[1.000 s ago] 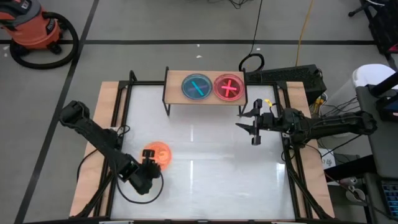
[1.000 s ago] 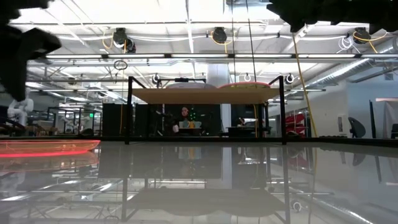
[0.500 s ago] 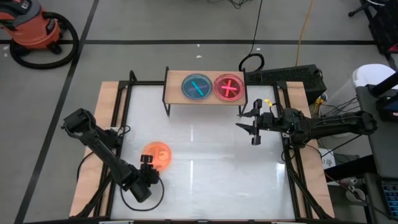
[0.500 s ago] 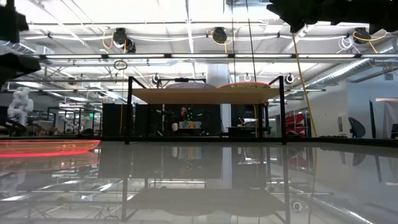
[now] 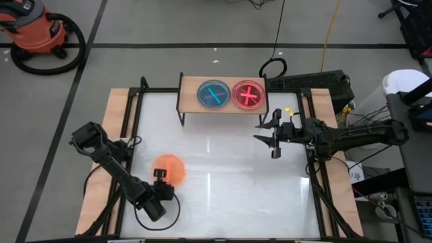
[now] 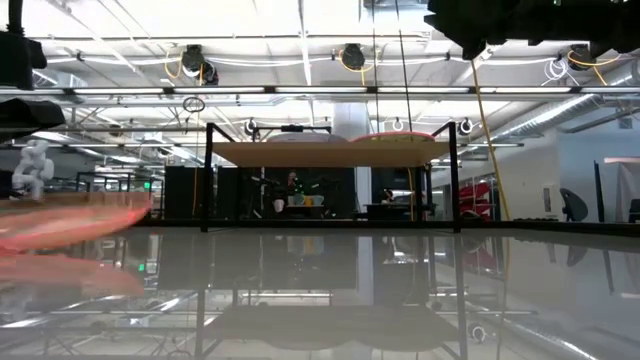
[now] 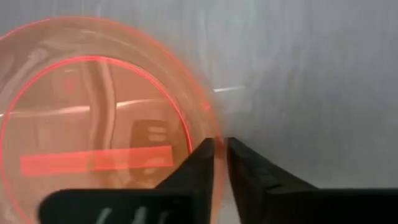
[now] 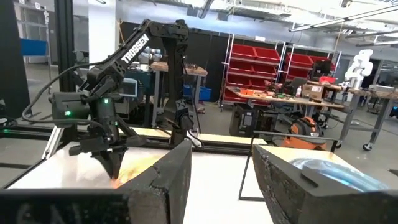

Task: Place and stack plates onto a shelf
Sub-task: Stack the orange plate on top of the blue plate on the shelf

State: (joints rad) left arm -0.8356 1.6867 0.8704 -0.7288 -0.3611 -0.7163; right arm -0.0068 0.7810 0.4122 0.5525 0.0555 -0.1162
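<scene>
The left end effector (image 5: 160, 177), which a second ago stood with its fingers apart beside the round translucent orange plastic plate (image 5: 169, 167), now has them pinched on that plate's rim; in the left wrist view the two dark fingers (image 7: 205, 163) stand nearly together over the plate's edge. The left arm is drawn slightly nearer the front of the worktop (image 5: 229, 189). In the low view the plate, earlier lying flat, now tilts, one side raised.
</scene>
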